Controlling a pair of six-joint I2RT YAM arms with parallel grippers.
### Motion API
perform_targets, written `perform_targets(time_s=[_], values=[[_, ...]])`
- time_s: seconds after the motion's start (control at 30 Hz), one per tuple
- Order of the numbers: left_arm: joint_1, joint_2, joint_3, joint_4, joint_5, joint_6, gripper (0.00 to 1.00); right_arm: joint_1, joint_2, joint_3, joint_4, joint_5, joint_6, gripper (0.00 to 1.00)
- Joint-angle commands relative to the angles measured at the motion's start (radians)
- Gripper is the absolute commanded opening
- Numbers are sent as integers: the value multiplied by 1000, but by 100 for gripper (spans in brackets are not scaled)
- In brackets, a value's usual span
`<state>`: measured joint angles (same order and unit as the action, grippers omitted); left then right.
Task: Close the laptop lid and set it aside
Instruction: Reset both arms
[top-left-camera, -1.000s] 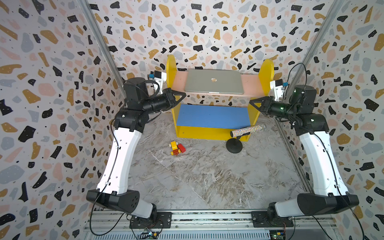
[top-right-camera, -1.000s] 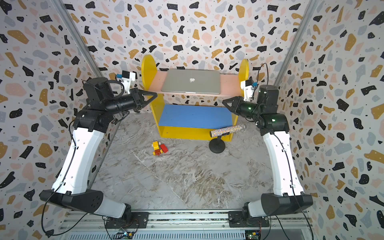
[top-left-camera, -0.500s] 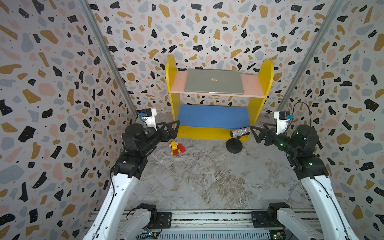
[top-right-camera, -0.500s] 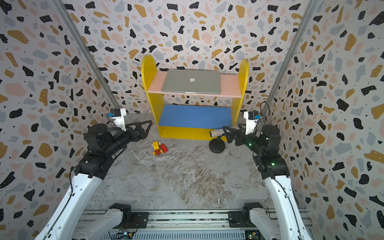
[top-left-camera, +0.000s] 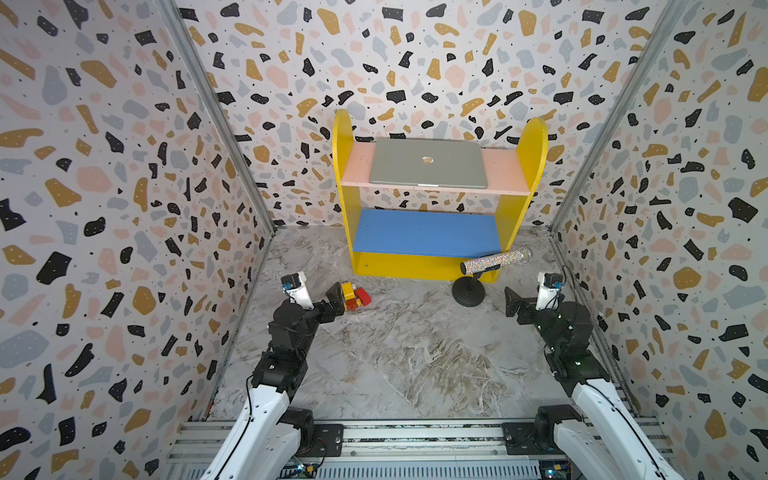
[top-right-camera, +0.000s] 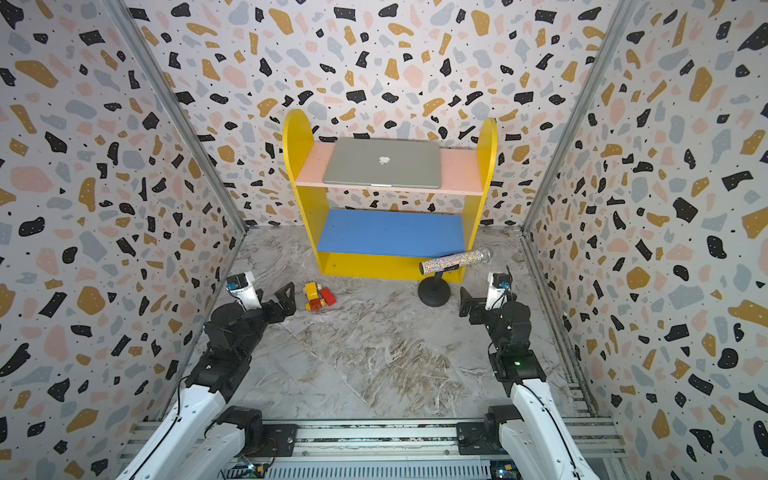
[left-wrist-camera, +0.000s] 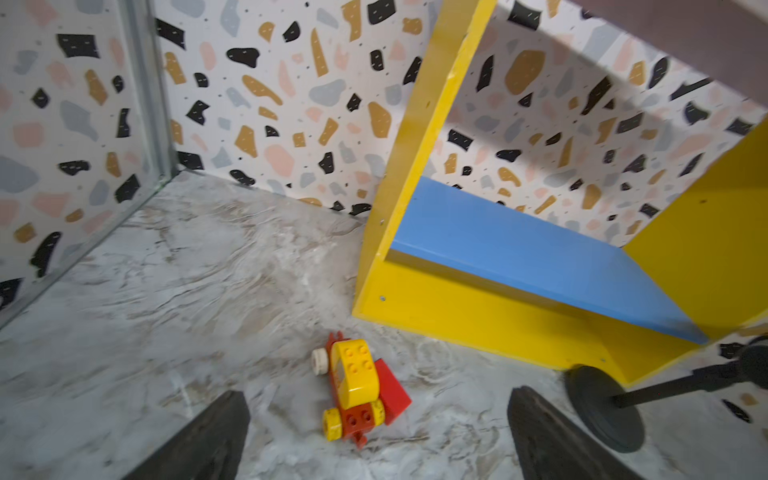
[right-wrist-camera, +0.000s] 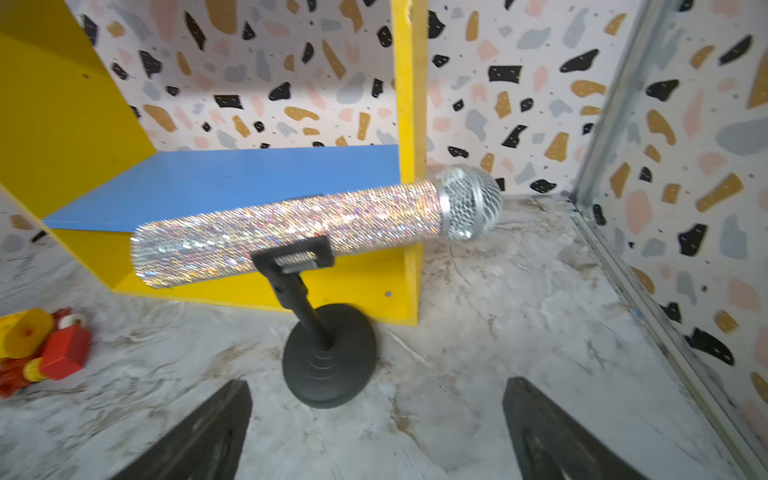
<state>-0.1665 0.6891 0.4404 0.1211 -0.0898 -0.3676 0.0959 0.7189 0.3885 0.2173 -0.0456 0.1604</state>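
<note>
The tall yellow wooden shelf with a pink top board keeps the thin silver-grey laptop up high and out of the way, its flat grey lid shut, so the job looks done, and the black left claw and black right claw hang low, spread wide, holding nothing.

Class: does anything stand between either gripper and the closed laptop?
Partly: the microphone stands just ahead of the right gripper, the toy ahead of the left gripper, both lower than the laptop on the pink shelf.
</note>
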Motion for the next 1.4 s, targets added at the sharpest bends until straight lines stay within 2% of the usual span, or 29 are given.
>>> perform_targets(time_s=[0.0,0.23,0.43,0.6,0.83,0.9,1.1,1.37], values=[[4,-2,-14,141,-152,69,100,-1,-9,-47,154,136,8,100],[4,118,-102,270,-243,115,100,0,91,-143,313,250,12,100],[4,245,-135,360,-291,164,99,-1,239,-168,446,288,-38,100],[4,323,-144,454,-284,223,100,0,373,-163,568,286,-77,100],[5,386,-109,455,-270,343,100,-3,461,-90,581,306,-143,100],[9,426,-111,440,-294,329,100,-4,503,-73,599,315,-172,100],[23,549,-132,578,-244,345,100,-49,520,-48,560,280,-149,100],[42,700,-155,742,-161,359,100,-77,518,2,405,234,-131,100]])
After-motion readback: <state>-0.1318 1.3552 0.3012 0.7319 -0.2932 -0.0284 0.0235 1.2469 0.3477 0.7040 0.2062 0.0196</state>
